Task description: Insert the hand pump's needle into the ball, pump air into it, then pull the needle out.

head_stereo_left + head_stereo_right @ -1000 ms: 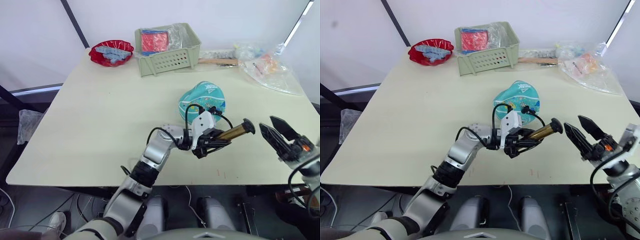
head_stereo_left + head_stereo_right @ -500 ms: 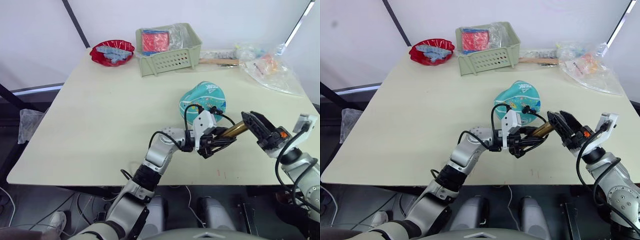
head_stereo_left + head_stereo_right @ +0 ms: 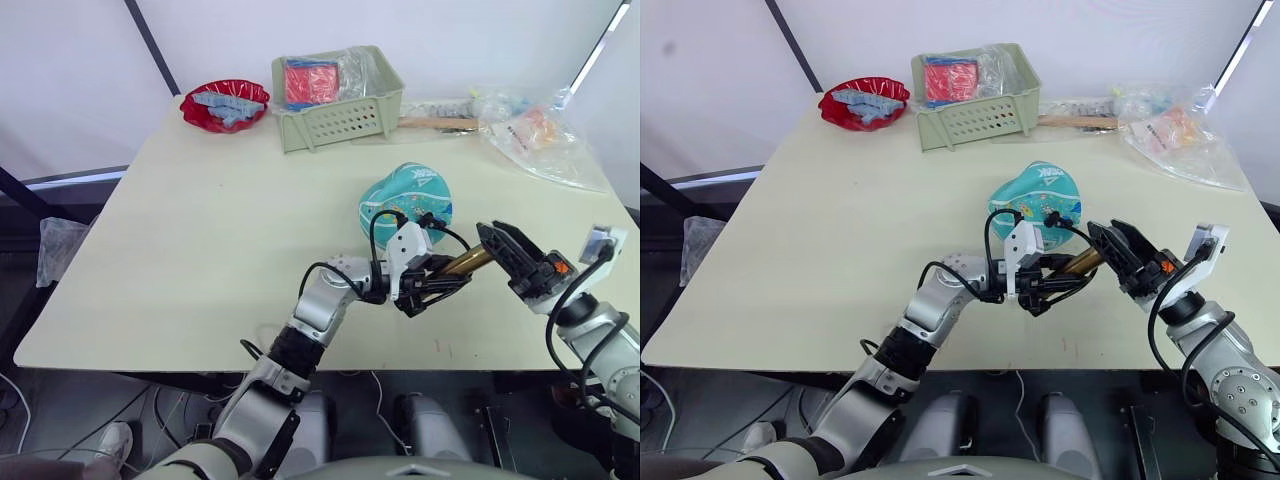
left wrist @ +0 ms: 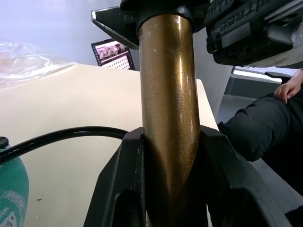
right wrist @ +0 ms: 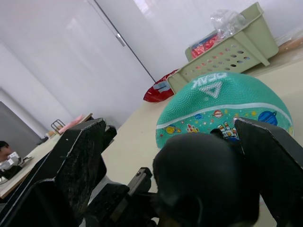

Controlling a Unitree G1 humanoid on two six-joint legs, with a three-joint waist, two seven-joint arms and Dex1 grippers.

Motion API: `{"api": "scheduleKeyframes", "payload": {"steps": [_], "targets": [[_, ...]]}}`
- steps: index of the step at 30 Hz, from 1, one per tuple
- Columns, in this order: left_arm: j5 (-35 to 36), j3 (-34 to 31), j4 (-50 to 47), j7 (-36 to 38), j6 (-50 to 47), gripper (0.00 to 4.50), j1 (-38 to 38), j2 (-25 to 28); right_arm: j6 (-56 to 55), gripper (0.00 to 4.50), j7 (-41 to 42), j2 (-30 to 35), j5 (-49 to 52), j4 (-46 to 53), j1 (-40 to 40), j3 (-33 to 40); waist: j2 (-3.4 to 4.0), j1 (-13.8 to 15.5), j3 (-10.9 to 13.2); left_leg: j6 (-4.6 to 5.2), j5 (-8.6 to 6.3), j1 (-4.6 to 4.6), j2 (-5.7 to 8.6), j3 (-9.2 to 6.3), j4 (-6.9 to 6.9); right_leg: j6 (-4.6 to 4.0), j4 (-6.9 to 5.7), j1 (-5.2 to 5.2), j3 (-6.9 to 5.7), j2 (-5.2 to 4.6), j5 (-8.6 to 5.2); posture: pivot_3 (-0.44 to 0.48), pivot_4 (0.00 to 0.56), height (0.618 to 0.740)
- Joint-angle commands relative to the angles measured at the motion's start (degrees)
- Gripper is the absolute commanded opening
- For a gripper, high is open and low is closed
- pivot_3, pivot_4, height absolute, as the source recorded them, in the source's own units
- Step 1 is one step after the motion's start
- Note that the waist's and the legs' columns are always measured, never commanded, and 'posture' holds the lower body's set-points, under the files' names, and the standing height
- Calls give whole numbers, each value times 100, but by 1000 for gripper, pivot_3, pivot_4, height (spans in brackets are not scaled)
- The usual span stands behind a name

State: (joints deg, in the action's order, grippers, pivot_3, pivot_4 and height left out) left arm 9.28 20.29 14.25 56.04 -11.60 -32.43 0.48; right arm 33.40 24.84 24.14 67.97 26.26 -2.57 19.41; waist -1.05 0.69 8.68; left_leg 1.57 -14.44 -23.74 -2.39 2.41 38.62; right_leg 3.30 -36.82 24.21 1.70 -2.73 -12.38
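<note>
The left gripper point(image 3: 432, 287) has its jaws clamped on the pump point(image 3: 462, 264), holding the bronze barrel just above the counter point(image 3: 200, 240), right beside the ball point(image 3: 405, 200), with the black hose point(image 3: 385, 218) looping up against the ball's near side. The right gripper point(image 3: 500, 245) has its jaws apart, one on each side of the pump's black handle end point(image 5: 201, 177); whether they touch it cannot be told. Toward the far edge of the counter lie a green basket point(image 3: 335, 105) and a red bowl point(image 3: 224, 104).
</note>
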Motion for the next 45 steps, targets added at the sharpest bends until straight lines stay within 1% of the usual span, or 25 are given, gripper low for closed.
{"api": "scheduleKeyframes", "payload": {"steps": [1,10,25,26,27,28,31,32,40,44,45], "targets": [[133,-44,-132,-1,183,1003,-117,-102,-36,4500,90,2,76,89,77,31,0,-1,0,0,0,0,0,0,0,0,0,0,0,0,0,0,150,735],[82,-18,-37,2,225,1003,-90,-46,-18,4500,173,6,107,53,136,36,0,-1,0,0,0,0,0,-2,0,0,0,0,-1,0,0,0,150,735],[36,-2,109,-79,262,1003,-117,-96,-3,4500,156,-64,105,102,124,-51,0,-1,0,0,0,0,0,-2,0,0,0,0,-2,0,0,0,150,735],[35,-1,116,-80,263,1003,-115,-95,-16,3948,147,-83,100,94,140,-51,0,-1,0,0,0,-1,0,-2,0,0,0,0,-2,0,0,0,150,735],[33,-1,123,-83,263,1003,-114,-94,-31,3744,154,-93,81,85,150,-54,0,1,0,0,0,-1,0,-2,0,0,0,0,-2,0,0,0,150,735],[29,-2,132,-85,266,1003,-112,-93,-55,3340,170,-102,36,61,160,-61,0,1,0,0,0,0,0,-2,0,0,0,0,-2,0,0,0,150,735],[23,-2,157,-91,274,1003,-112,-83,-82,1946,205,-120,-22,17,173,-73,0,-1,0,0,0,0,0,-2,0,0,0,0,-2,0,0,0,150,735],[23,-4,159,-93,273,1003,-112,-80,-82,1674,213,-124,-37,13,178,-76,0,-1,0,0,0,0,0,-3,0,0,0,0,-2,0,0,0,150,735],[41,-17,192,-80,266,1003,-75,-58,-89,1676,226,-163,-155,-20,239,-105,0,-2,0,0,0,-1,0,-3,0,0,0,0,-3,0,0,0,150,735],[58,-73,171,-121,276,1003,-54,-50,-102,1676,343,-54,-317,21,240,-121,0,-2,0,0,0,-1,0,-4,0,0,0,0,-3,0,0,0,150,735],[56,-79,164,-116,279,2022,-56,-38,-106,1676,385,1,-395,41,223,-128,0,-2,0,0,0,-1,0,-4,0,0,0,0,-3,0,-1,0,150,735]]}}
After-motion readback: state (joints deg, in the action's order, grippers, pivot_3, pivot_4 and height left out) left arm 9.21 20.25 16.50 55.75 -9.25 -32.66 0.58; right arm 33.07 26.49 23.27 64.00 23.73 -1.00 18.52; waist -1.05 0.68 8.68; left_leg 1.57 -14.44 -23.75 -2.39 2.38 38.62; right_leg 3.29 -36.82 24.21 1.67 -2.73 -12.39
